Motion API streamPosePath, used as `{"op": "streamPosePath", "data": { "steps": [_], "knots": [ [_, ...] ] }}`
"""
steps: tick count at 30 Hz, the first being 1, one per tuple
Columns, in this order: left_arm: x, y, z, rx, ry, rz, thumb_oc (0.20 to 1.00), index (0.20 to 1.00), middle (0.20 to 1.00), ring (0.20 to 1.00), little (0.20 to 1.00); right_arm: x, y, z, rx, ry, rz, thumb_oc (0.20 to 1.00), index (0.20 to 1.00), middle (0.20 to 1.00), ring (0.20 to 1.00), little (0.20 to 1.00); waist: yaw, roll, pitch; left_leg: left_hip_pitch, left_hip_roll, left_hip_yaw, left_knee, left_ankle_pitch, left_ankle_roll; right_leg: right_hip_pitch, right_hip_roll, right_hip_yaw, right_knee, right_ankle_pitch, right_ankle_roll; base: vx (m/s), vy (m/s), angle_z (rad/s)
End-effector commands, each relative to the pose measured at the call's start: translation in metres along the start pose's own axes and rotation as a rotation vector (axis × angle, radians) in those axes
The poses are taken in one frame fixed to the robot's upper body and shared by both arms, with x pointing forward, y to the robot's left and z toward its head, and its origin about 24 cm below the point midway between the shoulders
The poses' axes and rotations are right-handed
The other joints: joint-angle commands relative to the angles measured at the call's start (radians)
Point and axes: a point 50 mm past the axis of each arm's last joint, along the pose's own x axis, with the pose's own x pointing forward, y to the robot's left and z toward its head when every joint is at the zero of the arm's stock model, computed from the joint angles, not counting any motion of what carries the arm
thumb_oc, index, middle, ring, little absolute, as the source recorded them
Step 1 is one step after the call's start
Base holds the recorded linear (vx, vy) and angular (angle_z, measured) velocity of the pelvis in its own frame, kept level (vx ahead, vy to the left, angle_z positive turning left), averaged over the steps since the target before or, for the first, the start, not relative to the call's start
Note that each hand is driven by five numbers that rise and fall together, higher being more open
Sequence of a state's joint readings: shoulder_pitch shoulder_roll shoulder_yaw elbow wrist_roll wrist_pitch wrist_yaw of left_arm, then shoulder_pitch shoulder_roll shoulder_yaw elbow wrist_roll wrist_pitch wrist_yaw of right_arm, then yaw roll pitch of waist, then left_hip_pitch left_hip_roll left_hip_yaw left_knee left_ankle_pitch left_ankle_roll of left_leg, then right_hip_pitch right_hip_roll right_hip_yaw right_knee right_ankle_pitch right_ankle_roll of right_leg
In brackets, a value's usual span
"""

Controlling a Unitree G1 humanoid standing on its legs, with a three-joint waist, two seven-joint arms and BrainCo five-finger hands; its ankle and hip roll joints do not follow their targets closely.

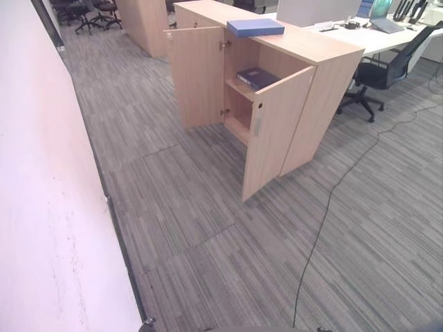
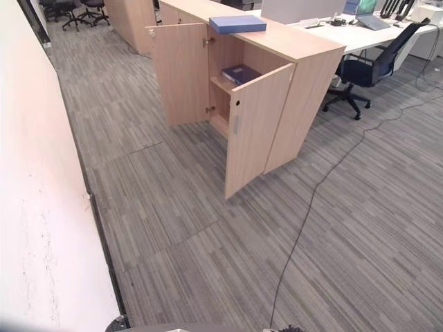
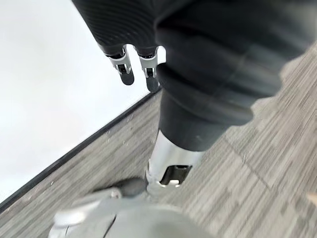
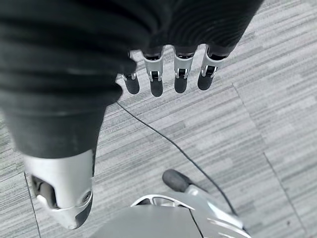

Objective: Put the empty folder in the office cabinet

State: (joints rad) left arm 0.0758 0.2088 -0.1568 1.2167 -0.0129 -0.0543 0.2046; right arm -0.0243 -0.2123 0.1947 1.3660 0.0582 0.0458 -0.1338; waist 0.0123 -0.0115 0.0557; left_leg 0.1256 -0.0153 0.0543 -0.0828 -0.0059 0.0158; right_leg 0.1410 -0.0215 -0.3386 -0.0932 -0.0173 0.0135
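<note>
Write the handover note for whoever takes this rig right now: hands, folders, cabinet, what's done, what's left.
Left hand: hanging by the robot's side, fingers relaxed, holding nothing.
Right hand: hanging over the carpet, fingers straight, holding nothing.
Office cabinet: stands ahead, both doors open.
Blue folder: lies flat on the cabinet top.
Darker folder: lies on the upper shelf inside.
Done: doors are open. Which folder is the empty one cannot be told from here.
Left: if it is the one on top, walk up, pick it up, shelve it.

Black office chair beside white desk
</note>
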Motion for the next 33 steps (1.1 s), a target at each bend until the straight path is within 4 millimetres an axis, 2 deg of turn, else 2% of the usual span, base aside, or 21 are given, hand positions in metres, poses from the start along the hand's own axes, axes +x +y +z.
{"op": "streamPosePath", "data": {
  "steps": [1, 5, 9, 22, 29, 30, 31, 32, 33],
  "knots": [
    [0.003, 0.0, 0.01, 0.001, -0.02, 0.012, 1.0, 1.0, 1.0, 1.0, 1.0, 0.0, 0.003, 0.006, -0.025, 0.006, -0.015, 1.0, 1.0, 1.0, 1.0, 1.0, 0.017, -0.026, -0.012, -0.008, -0.014, 0.041, -0.004, -0.04, -0.022, 0.032, -0.037, -0.041, 0.006, 0.017, 0.09, 0.0, 0.0, 0.0],
    [0.002, -0.003, 0.005, 0.009, 0.015, -0.035, 1.0, 1.0, 1.0, 1.0, 1.0, 0.0, 0.001, -0.007, -0.037, 0.034, -0.005, 1.0, 1.0, 1.0, 1.0, 1.0, 0.009, -0.022, -0.008, -0.008, -0.013, 0.042, -0.004, -0.04, -0.021, 0.031, -0.035, -0.037, 0.006, 0.019, 0.09, 0.0, 0.0, 0.0],
    [0.003, -0.003, 0.004, 0.0, 0.028, -0.065, 1.0, 1.0, 1.0, 1.0, 1.0, 0.0, 0.0, -0.01, -0.043, 0.05, 0.009, 1.0, 1.0, 1.0, 1.0, 1.0, 0.002, -0.018, -0.006, -0.007, -0.012, 0.045, -0.004, -0.041, -0.02, 0.03, -0.033, -0.033, 0.006, 0.02, 0.089, 0.0, 0.0, 0.0],
    [0.003, 0.001, 0.001, 0.02, 0.044, -0.053, 1.0, 1.0, 1.0, 1.0, 1.0, 0.0, -0.001, -0.008, -0.033, 0.039, 0.018, 1.0, 1.0, 1.0, 1.0, 1.0, -0.004, -0.02, -0.006, 0.0, -0.008, 0.042, -0.004, -0.046, -0.022, 0.035, -0.029, -0.029, 0.006, 0.017, 0.083, 0.0, -0.007, 0.0],
    [0.005, 0.006, 0.005, -0.023, 0.042, -0.014, 1.0, 1.0, 1.0, 1.0, 1.0, 0.0, 0.0, -0.005, -0.029, 0.031, 0.016, 1.0, 1.0, 1.0, 1.0, 1.0, -0.004, -0.021, 0.004, 0.014, 0.008, 0.041, -0.004, -0.044, -0.028, 0.025, -0.024, -0.023, 0.04, 0.002, 0.067, 0.02, -0.054, 0.01],
    [0.005, 0.007, 0.007, -0.036, 0.037, -0.004, 1.0, 1.0, 1.0, 1.0, 1.0, 0.0, -0.001, -0.002, -0.029, 0.023, 0.013, 1.0, 1.0, 1.0, 1.0, 1.0, -0.002, -0.024, 0.015, 0.006, 0.013, 0.045, 0.013, -0.041, -0.029, 0.015, -0.027, -0.02, 0.065, -0.009, 0.061, -0.08, -0.049, 0.01],
    [0.006, 0.009, 0.013, -0.054, 0.023, 0.009, 1.0, 1.0, 1.0, 1.0, 1.0, 0.001, -0.002, 0.002, -0.03, 0.011, 0.007, 1.0, 1.0, 1.0, 1.0, 1.0, -0.001, -0.03, 0.035, -0.043, 0.021, 0.053, 0.101, -0.064, -0.034, -0.001, -0.036, -0.021, 0.095, -0.023, 0.051, -0.17, -0.108, 0.03],
    [0.007, 0.008, 0.024, -0.074, -0.015, 0.021, 1.0, 1.0, 1.0, 1.0, 1.0, 0.001, -0.006, 0.01, -0.038, -0.006, -0.01, 1.0, 1.0, 1.0, 1.0, 1.0, 0.012, -0.039, 0.074, -0.144, 0.036, 0.069, 0.274, -0.089, -0.05, -0.004, -0.047, -0.025, 0.124, -0.047, 0.027, -0.15, -0.088, 0.06],
    [0.007, 0.008, 0.024, -0.074, -0.016, 0.021, 1.0, 1.0, 1.0, 1.0, 1.0, 0.001, -0.006, 0.01, -0.038, -0.007, -0.01, 1.0, 1.0, 1.0, 1.0, 1.0, 0.011, -0.039, 0.072, -0.148, 0.037, 0.068, 0.279, -0.091, -0.05, -0.007, -0.046, -0.025, 0.125, -0.047, 0.027, -0.11, -0.124, 0.07]
  ]
}}
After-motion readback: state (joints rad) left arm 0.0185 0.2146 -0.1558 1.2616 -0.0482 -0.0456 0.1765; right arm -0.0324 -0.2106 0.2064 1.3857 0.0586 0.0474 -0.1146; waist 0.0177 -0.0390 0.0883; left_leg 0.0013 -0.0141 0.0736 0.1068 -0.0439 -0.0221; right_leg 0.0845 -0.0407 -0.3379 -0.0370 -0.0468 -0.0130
